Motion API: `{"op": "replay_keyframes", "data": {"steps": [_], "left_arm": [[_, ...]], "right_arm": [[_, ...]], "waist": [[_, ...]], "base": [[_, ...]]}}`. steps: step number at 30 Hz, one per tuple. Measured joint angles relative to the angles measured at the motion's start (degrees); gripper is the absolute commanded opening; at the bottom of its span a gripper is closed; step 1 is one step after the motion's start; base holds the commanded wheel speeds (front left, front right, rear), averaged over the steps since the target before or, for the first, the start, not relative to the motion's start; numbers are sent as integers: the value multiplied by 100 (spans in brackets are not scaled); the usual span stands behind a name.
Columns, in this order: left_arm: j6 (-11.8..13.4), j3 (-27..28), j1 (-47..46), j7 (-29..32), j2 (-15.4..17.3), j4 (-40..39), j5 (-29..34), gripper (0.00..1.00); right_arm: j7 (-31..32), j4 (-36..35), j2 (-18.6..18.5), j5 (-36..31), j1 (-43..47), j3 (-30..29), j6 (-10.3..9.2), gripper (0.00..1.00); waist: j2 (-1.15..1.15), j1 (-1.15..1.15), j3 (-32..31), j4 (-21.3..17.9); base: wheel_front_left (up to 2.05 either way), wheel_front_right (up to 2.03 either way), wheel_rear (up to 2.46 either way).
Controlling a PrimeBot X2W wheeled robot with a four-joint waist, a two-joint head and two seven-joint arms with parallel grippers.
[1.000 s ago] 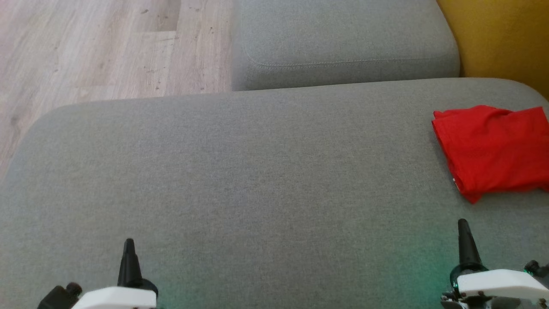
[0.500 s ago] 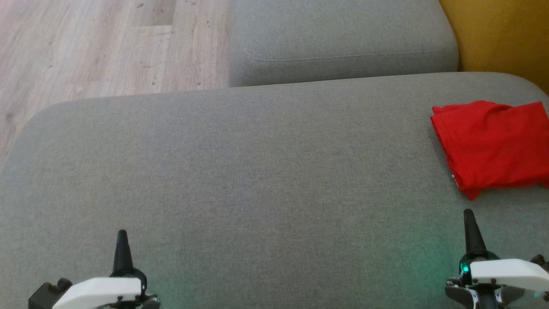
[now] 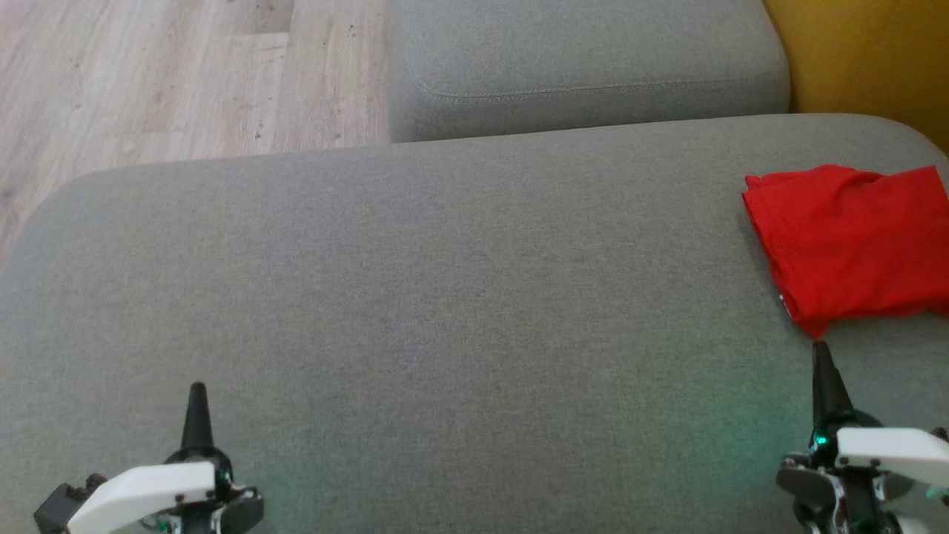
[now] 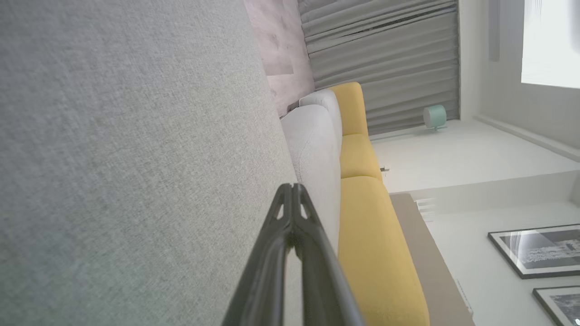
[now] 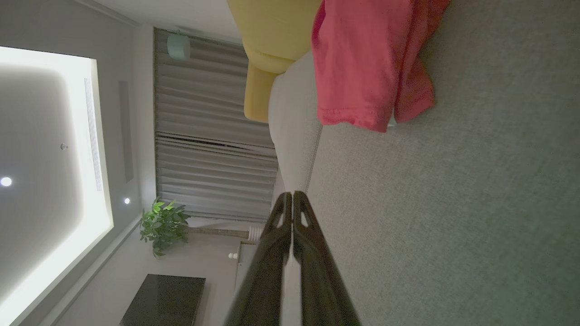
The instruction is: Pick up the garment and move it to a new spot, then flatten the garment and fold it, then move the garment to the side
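The garment (image 3: 852, 248) is red and lies folded at the right edge of the grey sofa seat (image 3: 445, 311); the right wrist view shows the garment (image 5: 362, 63) at its top. My right gripper (image 3: 819, 352) is shut and empty, its tip just short of the garment's near corner. At the lower left my left gripper (image 3: 197, 393) hovers over bare seat, far from the garment, also shut with nothing in it. Each wrist view has its gripper's tips pressed together: left gripper (image 4: 292, 188), right gripper (image 5: 290, 195).
A second grey cushion (image 3: 586, 67) lies beyond the seat. Yellow upholstery (image 3: 867, 59) stands at the far right. Wooden floor (image 3: 170, 74) shows at the upper left, past the seat's far edge.
The head camera has tilted, shifting the whole picture up a little. The right gripper's tip now sits closer to the garment's near corner. Both grippers stay shut.
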Motion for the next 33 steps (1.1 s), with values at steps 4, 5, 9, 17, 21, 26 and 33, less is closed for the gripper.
{"op": "replay_keyframes", "data": {"steps": [4,5,9,17,21,26,33], "left_arm": [[-47,85,-22,53,-1,21,-268,0],[-51,92,-33,57,-1,26,-334,0],[-93,127,-138,137,-3,43,-610,0],[-179,279,-250,256,-9,104,-1136,0],[-196,287,-275,300,-13,119,-1213,0],[-196,293,-334,301,-18,119,-1213,0],[-196,305,-335,304,-25,120,-1213,0]], "right_arm": [[67,10,-1,269,-148,-30,0,0],[83,9,-2,334,-179,-42,0,0],[159,21,-3,592,-194,-76,0,0],[294,40,-5,1115,-405,-183,0,0],[294,40,-7,1192,-435,-196,0,0],[294,42,-8,1192,-434,-207,0,0],[301,43,-7,1192,-434,-216,0,0]], "waist": [[0,0,24,-14],[0,0,31,-17],[0,0,55,-31],[0,0,105,-58],[0,0,108,-60],[0,0,108,-60],[0,0,107,-60]], "base": [[0,0,0],[0,0,0],[0,0,0],[0,0,0],[0,0,0],[0,0,0],[0,0,0]]}}
